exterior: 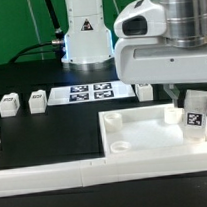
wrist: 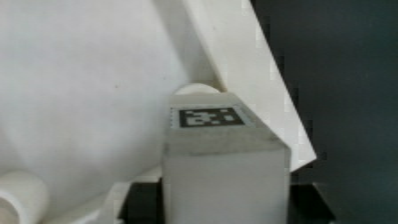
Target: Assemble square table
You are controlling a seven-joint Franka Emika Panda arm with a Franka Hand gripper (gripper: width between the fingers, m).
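The white square table top (exterior: 144, 139) lies flat at the exterior view's right, with round sockets (exterior: 123, 147) in its corners. My gripper (exterior: 191, 97) hangs over its right part, shut on a white leg post (exterior: 196, 115) that stands upright with its black-and-white tag facing out. In the wrist view the leg post (wrist: 222, 165) fills the gap between the dark fingers (wrist: 150, 200), its tag (wrist: 210, 116) on a side face. The table top (wrist: 89, 90) lies behind it, and one socket (wrist: 16, 196) shows at the edge. Whether the post touches the top cannot be told.
Two loose leg posts (exterior: 8, 104) (exterior: 37, 100) stand at the exterior view's left and another (exterior: 144, 91) behind the top. The marker board (exterior: 91, 91) lies flat in front of the robot base (exterior: 85, 33). A long white rail (exterior: 56, 176) runs along the front.
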